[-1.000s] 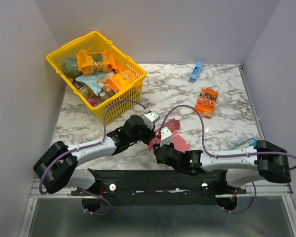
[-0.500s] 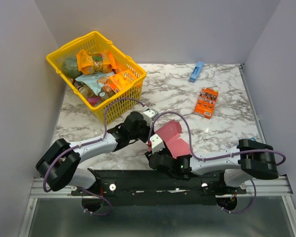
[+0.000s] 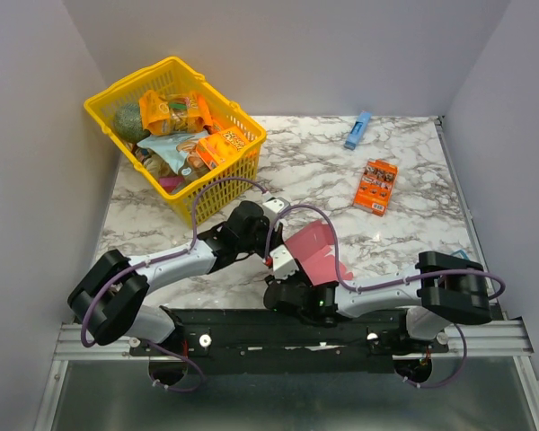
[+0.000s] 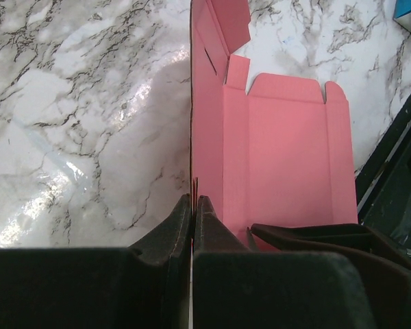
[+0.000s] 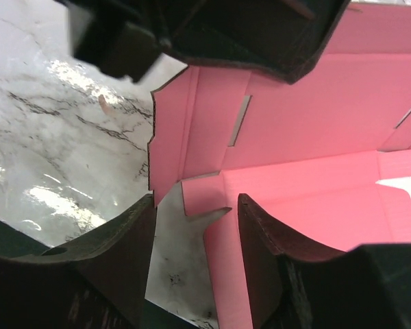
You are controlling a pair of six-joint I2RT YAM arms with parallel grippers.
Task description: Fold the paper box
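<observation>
The paper box [image 3: 313, 247] is a pink cut-out sheet with flaps, lying near the table's front middle. In the left wrist view my left gripper [image 4: 193, 200] is shut on the upright side panel of the paper box [image 4: 288, 157], whose other panels lie flat to the right. In the right wrist view my right gripper [image 5: 196, 205] is open, its jaws either side of a small corner flap of the paper box [image 5: 308, 130], close to the table. From above, the left gripper [image 3: 268, 215] and right gripper [image 3: 278, 262] meet at the sheet's left edge.
A yellow basket [image 3: 242, 160] full of snack packets stands at the back left. An orange printed snack box [image 3: 376, 187] lies to the right and a slim blue box [image 3: 357, 129] at the back. A teal item [image 3: 454, 251] lies at the right edge by the right arm.
The right gripper has come down closer to the table. The sheet still has a panel held upright. The left gripper has kept its hold.
</observation>
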